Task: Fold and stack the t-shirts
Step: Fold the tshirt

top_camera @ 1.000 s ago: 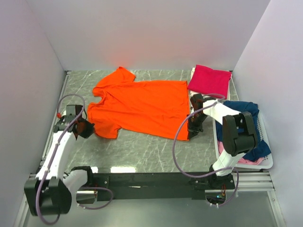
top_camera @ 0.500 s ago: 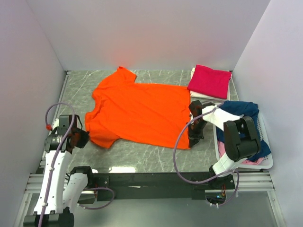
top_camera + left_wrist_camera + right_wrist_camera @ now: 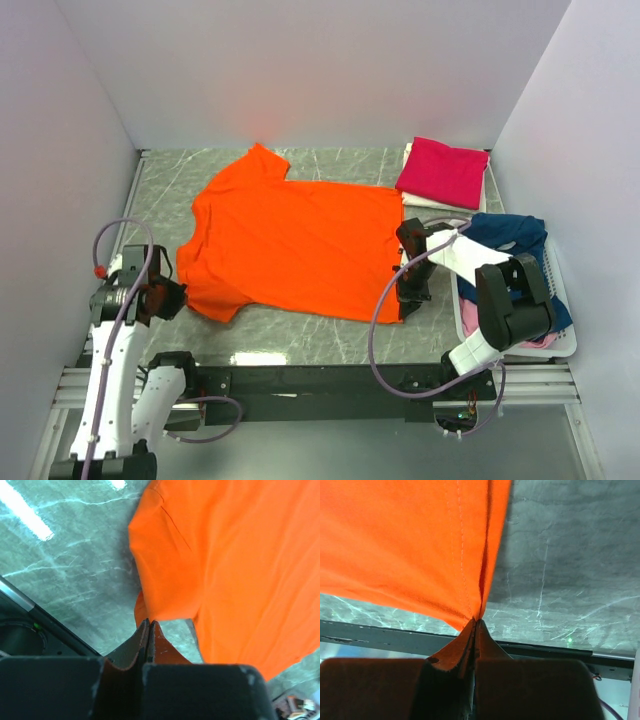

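Note:
The orange t-shirt point(image 3: 290, 245) lies spread flat on the grey marble table, collar to the left. My left gripper point(image 3: 178, 298) is shut on the edge of its near sleeve; in the left wrist view the shut tips point(image 3: 149, 622) pinch the orange cloth point(image 3: 240, 555). My right gripper point(image 3: 405, 295) is shut on the shirt's near right hem corner, and the cloth point(image 3: 405, 535) lies spread out from the tips point(image 3: 476, 620). A folded magenta-pink t-shirt point(image 3: 443, 170) lies at the back right. Navy blue point(image 3: 510, 235) and pale pink point(image 3: 480, 322) shirts lie in the basket.
The white plastic basket point(image 3: 562, 345) stands at the right edge beside my right arm. A white folded layer point(image 3: 425, 202) lies under the magenta shirt. White walls enclose the table on three sides. A black rail point(image 3: 320, 378) runs along the near edge.
Both grippers have moved toward the near edge, dragging the orange shirt with them. The left gripper has also drawn back to the left, and the shirt lies flatter and more stretched.

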